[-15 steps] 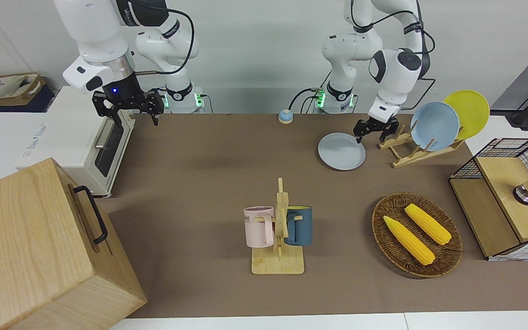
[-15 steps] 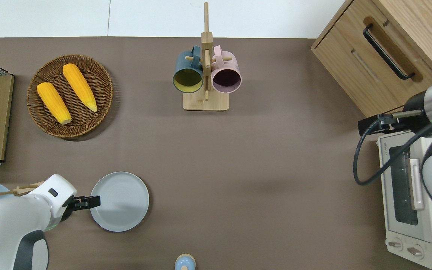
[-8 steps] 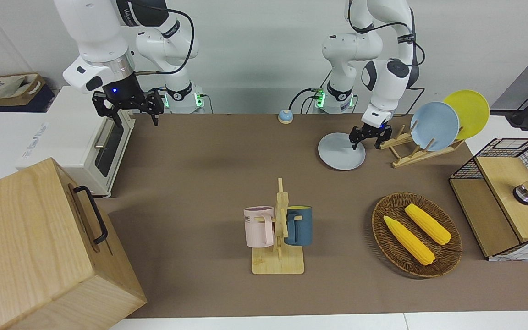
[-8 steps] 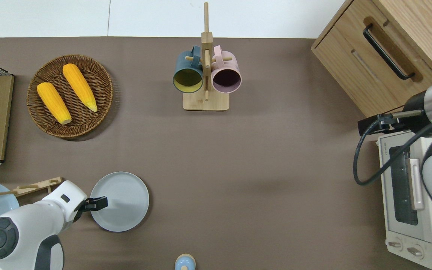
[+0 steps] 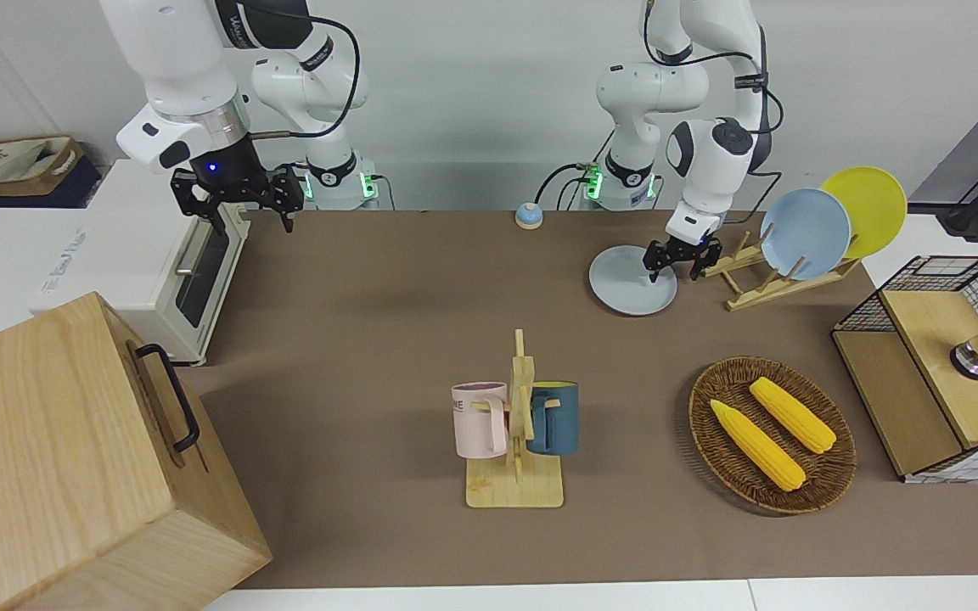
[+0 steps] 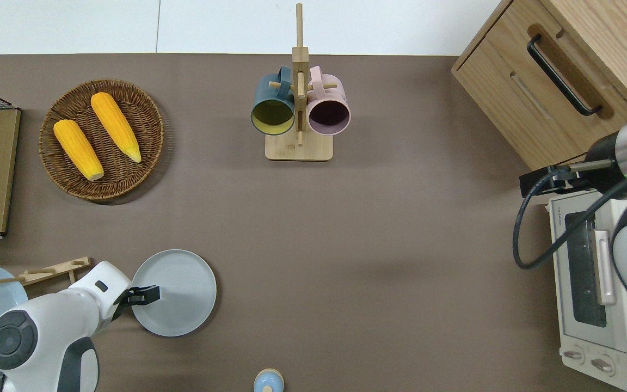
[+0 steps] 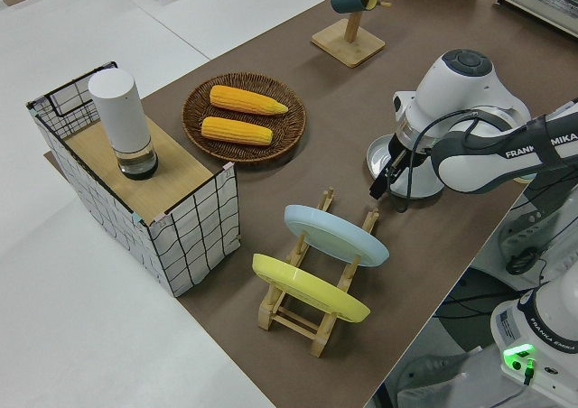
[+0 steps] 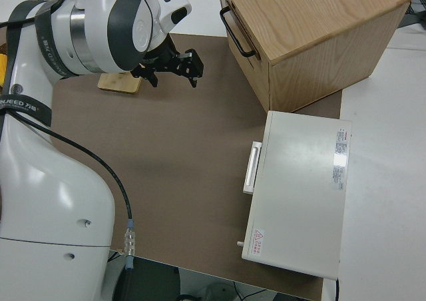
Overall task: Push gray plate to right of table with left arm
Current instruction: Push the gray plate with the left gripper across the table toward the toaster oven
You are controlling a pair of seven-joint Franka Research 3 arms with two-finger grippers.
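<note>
Left gripper [image 6: 149, 294] at the gray plate [image 6: 177, 292]

The plate lies flat on the table [image 6: 346, 245], just beside the wooden plate rack [image 5: 765, 276]. The left gripper's fingers, wide apart, sit over the plate's rack-side rim. The right arm is parked, fingers spread.

I've got a plain white wall [image 5: 472, 76] facing me across the back, evenly lit, no hard shadows. Off the right arm's end stands a big wooden cabinet [image 5: 73, 458] with a black handle [image 5: 168, 395], and nearer to me a white toaster oven [image 5: 145, 255]. Toward the left arm's end sits a wire-sided crate [image 5: 947, 356] with a wooden top. White floor [image 7: 81, 318] spreads pale around it.
</note>
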